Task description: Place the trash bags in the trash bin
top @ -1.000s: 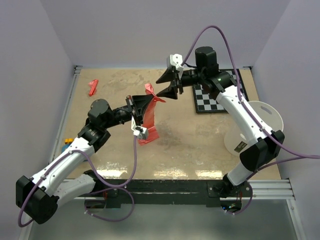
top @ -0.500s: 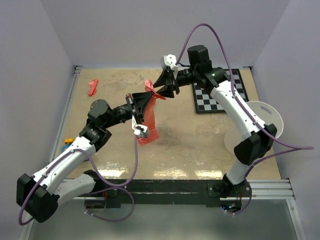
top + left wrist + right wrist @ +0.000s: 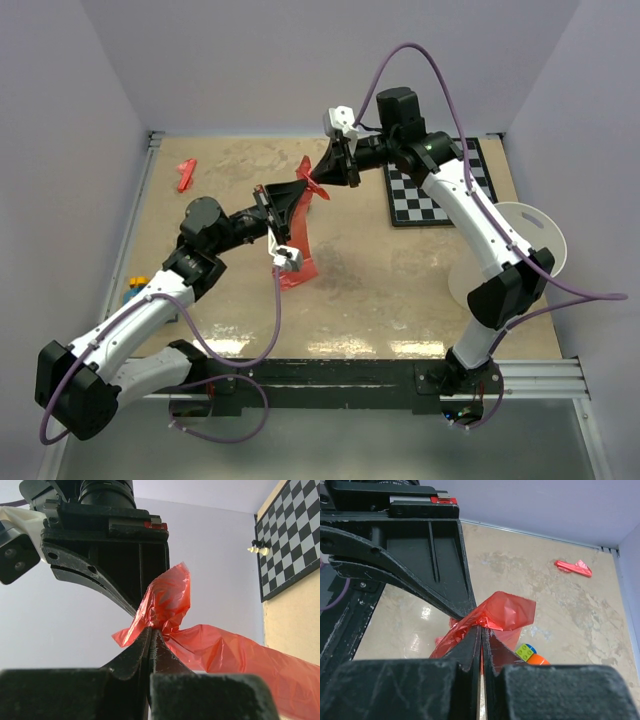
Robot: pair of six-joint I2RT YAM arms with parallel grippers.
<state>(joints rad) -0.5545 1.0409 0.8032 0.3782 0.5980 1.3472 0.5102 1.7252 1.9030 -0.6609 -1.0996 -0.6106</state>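
Nearest, at the counter's (image 3: 380,300) left edge, lie some small coloured blocks (image 3: 133,290). Over on the right the bin (image 3: 462,272) sits partly behind the right arm, well apart from the bag (image 3: 297,245). The bag hangs mid-counter as a red strip, its lower end down on the surface (whether it rests there or just brushes it is hard to say) and its top held up in the air. The left claw (image 3: 151,632) is closed tight on the bunched film near the top. The right claw (image 3: 481,630), meeting it tip to tip from the far side, is pinched shut on the same crumpled end. Farther back right is a checkerboard (image 3: 435,190), and far left a small red piece (image 3: 186,173).
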